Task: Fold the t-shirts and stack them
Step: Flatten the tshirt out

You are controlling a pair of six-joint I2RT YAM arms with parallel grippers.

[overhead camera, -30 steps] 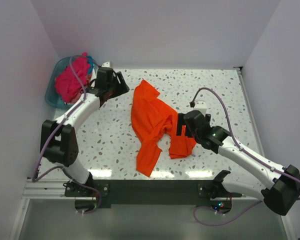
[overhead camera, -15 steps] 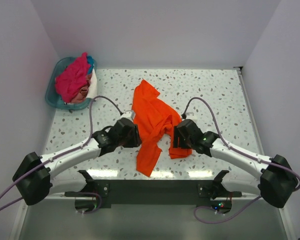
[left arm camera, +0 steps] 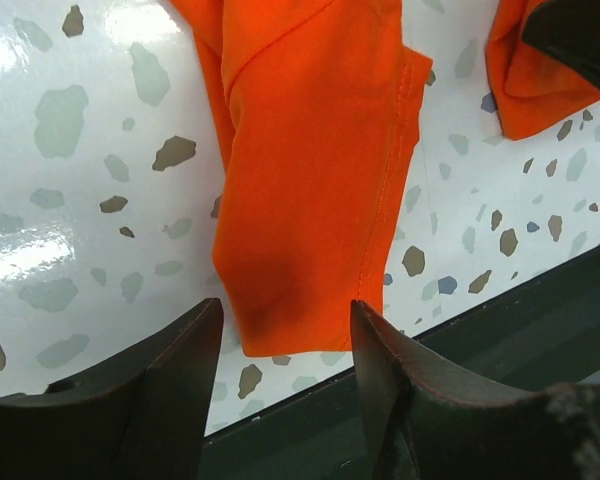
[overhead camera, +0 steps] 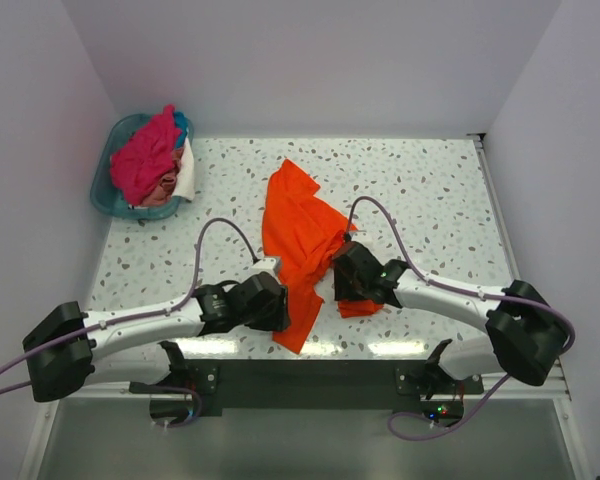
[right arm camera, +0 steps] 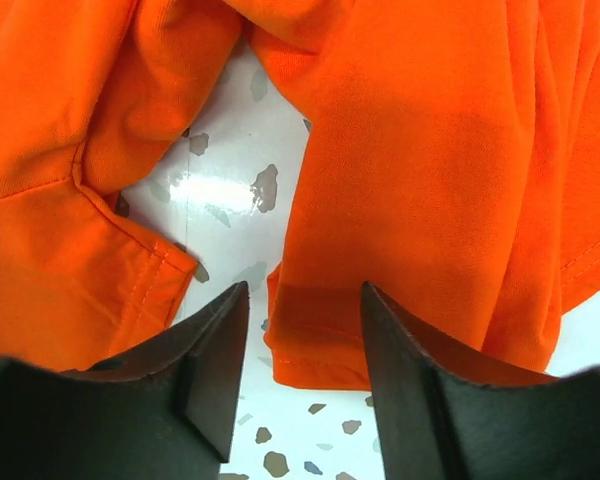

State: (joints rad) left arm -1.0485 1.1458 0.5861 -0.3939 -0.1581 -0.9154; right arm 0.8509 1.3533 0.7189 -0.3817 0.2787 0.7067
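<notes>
Jaws of the left gripper point(left arm camera: 285, 335) stood apart, one finger on either side of the near corner of the orange shirt point(left arm camera: 310, 150). The hem lay flat on the table point(left arm camera: 70, 200) in the gap, with neither finger pressing it. Jaws of the right gripper point(right arm camera: 303, 305) were apart as well, set over another hemmed edge of the same shirt. The cloth lay loose between them, and a patch of speckled tabletop showed just beyond.

From above, the orange shirt lay crumpled lengthwise in the middle of the table. Its narrow tail ran toward the near edge, where the left gripper point(overhead camera: 280, 312) sat low beside it. The right gripper point(overhead camera: 338, 280) sat against the bunched fold on the shirt's right side. Both arms reached inward, low over the table, from opposite sides.

At the far left corner, well apart from the arms, the basket point(overhead camera: 105, 195) held a heaped pink shirt point(overhead camera: 140, 160). A bit of blue cloth point(overhead camera: 182, 125) showed behind it, and white cloth point(overhead camera: 185, 180) hung at the rim.
</notes>
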